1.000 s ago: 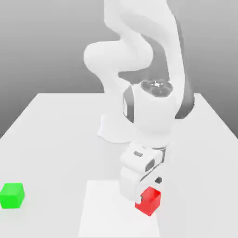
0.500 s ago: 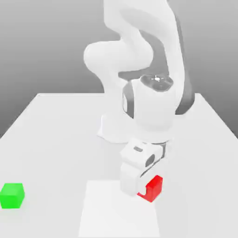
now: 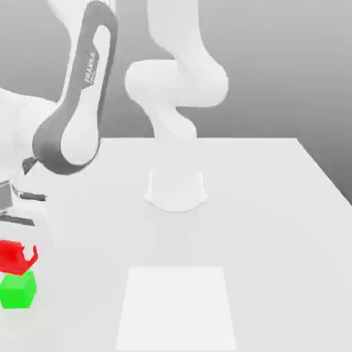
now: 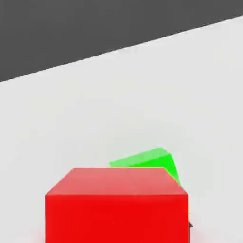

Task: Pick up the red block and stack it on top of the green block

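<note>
White table [image 3: 261, 206] under a grey background carries the green block [image 3: 17, 290]. Directly above that block you see the red block [image 3: 15, 257], clamped in the gripper [image 3: 19, 256]; touching or apart, you cannot tell.

The white arm rises from its base [image 3: 176, 192] near the back middle of the table [image 3: 275, 227], loops up out of the exterior view, and comes back down over the table's edge at the exterior view's left. A grey-and-white link [image 3: 75, 103] slants down toward that edge. Below it the gripper [image 3: 17, 256] hangs low, clamped on the red block [image 3: 12, 256], with one dark fingertip [image 3: 31, 257] against the block's side.
</note>
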Available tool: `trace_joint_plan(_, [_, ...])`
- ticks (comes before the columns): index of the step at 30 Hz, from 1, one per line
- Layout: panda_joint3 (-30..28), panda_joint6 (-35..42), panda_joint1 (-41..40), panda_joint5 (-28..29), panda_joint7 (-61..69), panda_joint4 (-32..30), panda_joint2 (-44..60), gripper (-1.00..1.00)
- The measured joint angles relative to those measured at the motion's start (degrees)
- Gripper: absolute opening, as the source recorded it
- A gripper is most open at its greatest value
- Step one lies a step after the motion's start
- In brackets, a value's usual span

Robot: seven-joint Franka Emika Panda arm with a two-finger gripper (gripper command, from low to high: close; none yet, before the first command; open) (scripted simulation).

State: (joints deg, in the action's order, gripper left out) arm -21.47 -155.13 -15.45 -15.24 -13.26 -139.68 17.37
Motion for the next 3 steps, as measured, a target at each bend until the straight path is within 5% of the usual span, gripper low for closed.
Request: trace_joint_plan(3, [0.0, 0.0, 0.0, 0.0, 0.0, 0.0, 0.0, 1.0])
